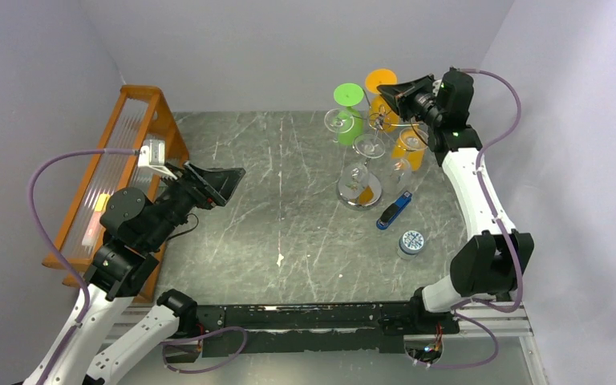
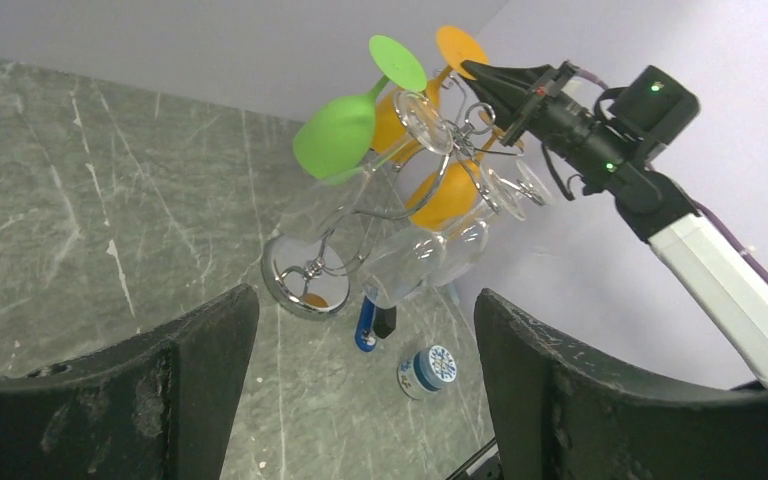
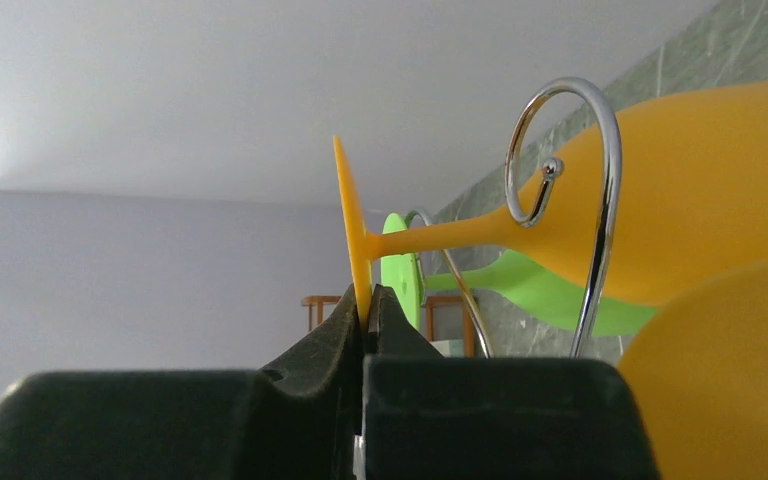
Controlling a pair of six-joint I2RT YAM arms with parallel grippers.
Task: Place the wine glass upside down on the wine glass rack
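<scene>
The orange wine glass hangs foot-up at the top of the chrome wine glass rack. Its stem crosses behind a curled wire arm. My right gripper is shut on the rim of the glass's thin round foot. From above, that gripper sits at the rack's back right, just under the orange foot. My left gripper hovers open and empty over the table's left side, far from the rack. In its own view the rack's mirrored base lies beyond its spread fingers.
A green glass, a second orange glass and several clear glasses hang on the same rack. A blue tool and a small round tin lie near its base. An orange wooden slatted rack stands along the left wall.
</scene>
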